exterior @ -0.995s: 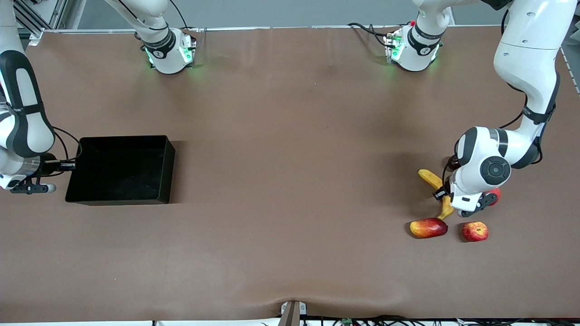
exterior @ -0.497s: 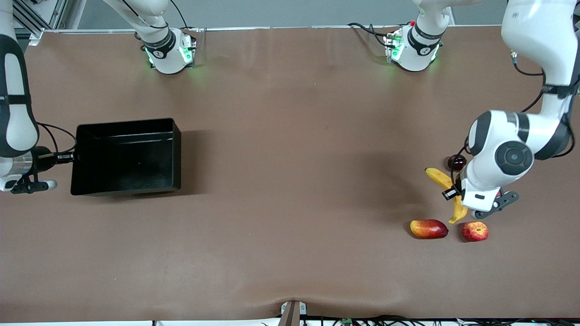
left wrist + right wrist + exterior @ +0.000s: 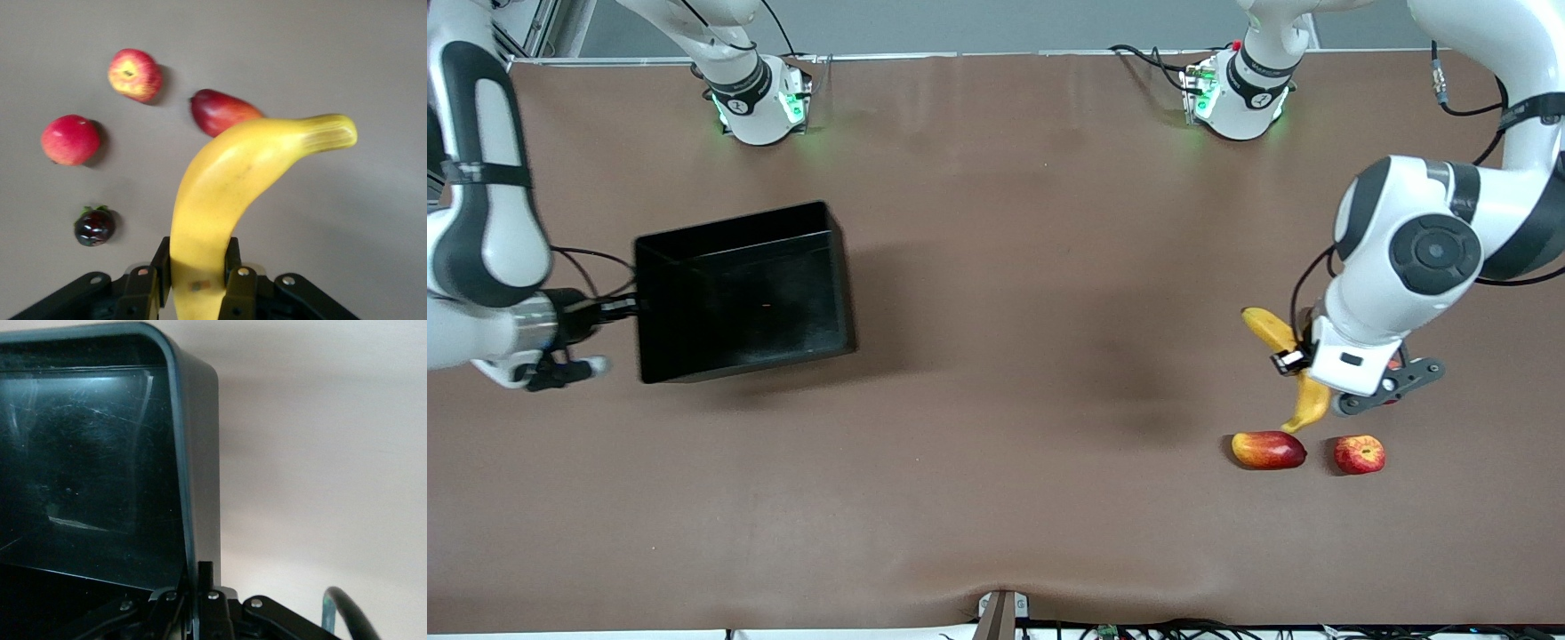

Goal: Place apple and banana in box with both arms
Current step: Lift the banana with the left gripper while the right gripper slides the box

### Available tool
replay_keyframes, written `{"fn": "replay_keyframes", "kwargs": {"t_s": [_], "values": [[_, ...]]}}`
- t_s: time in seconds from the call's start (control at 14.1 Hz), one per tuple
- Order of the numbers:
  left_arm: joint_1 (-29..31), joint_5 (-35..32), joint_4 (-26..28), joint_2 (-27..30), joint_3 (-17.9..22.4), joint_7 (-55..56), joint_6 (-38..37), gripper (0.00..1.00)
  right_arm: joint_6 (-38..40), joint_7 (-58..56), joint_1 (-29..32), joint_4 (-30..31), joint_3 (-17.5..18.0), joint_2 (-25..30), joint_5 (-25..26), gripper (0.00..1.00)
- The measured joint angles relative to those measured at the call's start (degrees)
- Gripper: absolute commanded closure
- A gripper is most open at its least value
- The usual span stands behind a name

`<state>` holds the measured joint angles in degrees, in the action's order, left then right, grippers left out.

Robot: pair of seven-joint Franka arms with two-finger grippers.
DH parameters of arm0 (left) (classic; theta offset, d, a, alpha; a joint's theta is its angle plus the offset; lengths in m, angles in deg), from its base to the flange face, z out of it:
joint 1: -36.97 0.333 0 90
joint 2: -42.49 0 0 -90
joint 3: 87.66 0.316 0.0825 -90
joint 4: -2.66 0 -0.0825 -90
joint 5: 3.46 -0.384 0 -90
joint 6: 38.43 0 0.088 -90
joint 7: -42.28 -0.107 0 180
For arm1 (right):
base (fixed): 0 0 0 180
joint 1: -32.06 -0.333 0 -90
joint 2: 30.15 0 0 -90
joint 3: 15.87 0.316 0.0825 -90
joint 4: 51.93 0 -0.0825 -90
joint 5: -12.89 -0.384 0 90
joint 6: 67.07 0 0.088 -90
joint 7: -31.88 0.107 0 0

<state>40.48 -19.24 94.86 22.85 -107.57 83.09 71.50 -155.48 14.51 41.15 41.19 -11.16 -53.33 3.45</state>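
Note:
My left gripper (image 3: 1300, 372) is shut on the yellow banana (image 3: 1266, 328) and holds it in the air over the fruits at the left arm's end of the table. In the left wrist view the jaws (image 3: 195, 257) clamp the banana (image 3: 233, 173) around its middle. The apple (image 3: 1359, 453), red with yellow streaks, lies on the table; it also shows in the left wrist view (image 3: 135, 73). My right gripper (image 3: 624, 308) is shut on the wall of the black box (image 3: 743, 293) and holds it tilted above the table. The right wrist view shows its fingers (image 3: 199, 587) pinching that wall (image 3: 200, 453).
A red-yellow mango-like fruit (image 3: 1268, 449) lies beside the apple. A plain pinkish-red fruit (image 3: 70, 139) and a small dark fruit (image 3: 95, 227) lie under the left wrist, mostly hidden in the front view. The brown table (image 3: 1032, 311) stretches between box and fruits.
My right gripper has carried the box toward the middle of the table, turning and tilting it. My left gripper has lifted the banana up off the table.

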Motion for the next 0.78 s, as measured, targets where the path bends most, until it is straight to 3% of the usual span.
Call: {"fn": "replay_keyframes", "kwargs": {"t_s": [0.43, 0.78], "values": [[-1.19, 0.0, -4.42, -0.52, -1.27, -2.57, -1.49, 1.0, -2.08, 23.04, -16.74, -1.91, 0.18, -0.01, -2.43, 1.0], [-3.15, 0.03, -4.79, -0.86, -1.47, -3.73, -2.39, 1.0, -12.78, 34.23, -25.78, -2.08, 0.14, -2.41, -9.75, 1.0]]}}
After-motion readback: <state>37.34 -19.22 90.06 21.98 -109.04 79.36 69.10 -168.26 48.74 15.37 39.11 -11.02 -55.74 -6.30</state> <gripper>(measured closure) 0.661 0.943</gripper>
